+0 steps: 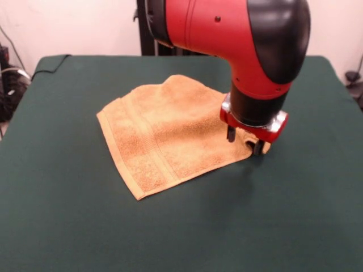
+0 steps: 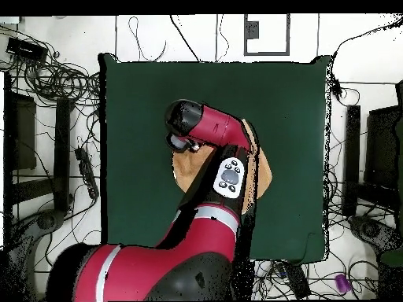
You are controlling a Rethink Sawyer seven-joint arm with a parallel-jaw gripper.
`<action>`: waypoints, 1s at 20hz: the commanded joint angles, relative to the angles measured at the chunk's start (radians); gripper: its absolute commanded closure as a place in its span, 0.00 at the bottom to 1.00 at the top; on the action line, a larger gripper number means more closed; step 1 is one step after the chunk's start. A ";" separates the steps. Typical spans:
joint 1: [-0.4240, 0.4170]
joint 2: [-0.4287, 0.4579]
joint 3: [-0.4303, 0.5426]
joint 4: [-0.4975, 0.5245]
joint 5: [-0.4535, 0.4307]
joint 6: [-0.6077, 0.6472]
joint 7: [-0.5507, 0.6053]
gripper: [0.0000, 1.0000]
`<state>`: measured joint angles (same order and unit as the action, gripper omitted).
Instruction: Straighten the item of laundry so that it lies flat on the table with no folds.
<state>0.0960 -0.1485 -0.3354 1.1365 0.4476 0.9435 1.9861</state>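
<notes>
- Towel (image 1: 164, 133) is lying near the middle of the table (image 1: 68, 215), orange-tan, turned so its corners are pointing like a diamond in the front view.
- Woven border bands are running along its left side; the near corner is lying flat on the green cloth.
- Far edge is humping up in a soft fold; the cloth there is not sitting flat.
- Arm (image 1: 238, 34) is reaching down over the towel's right corner.
- Gripper (image 1: 245, 141) is sitting low at that corner, its two dark fingers (image 1: 231, 134) straddling a small raised pinch of towel; they are open, not clenched on it.
- Overhead, the arm (image 2: 212, 141) is covering most of the towel (image 2: 187, 167); only tan patches are showing on either side of it.
</notes>
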 commanded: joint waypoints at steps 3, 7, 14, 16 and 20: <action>0.042 -0.018 0.089 0.010 0.049 0.072 0.308 0.00; 0.048 -0.012 0.098 0.017 0.048 0.047 0.312 0.00; 0.049 0.004 0.116 0.031 0.047 -0.001 0.303 0.00; 0.047 0.003 0.119 0.031 0.046 0.005 0.295 0.00; 0.040 0.007 0.115 0.021 0.035 0.019 0.279 0.00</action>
<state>0.1093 -0.1445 -0.3355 1.1364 0.4490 0.9435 2.0409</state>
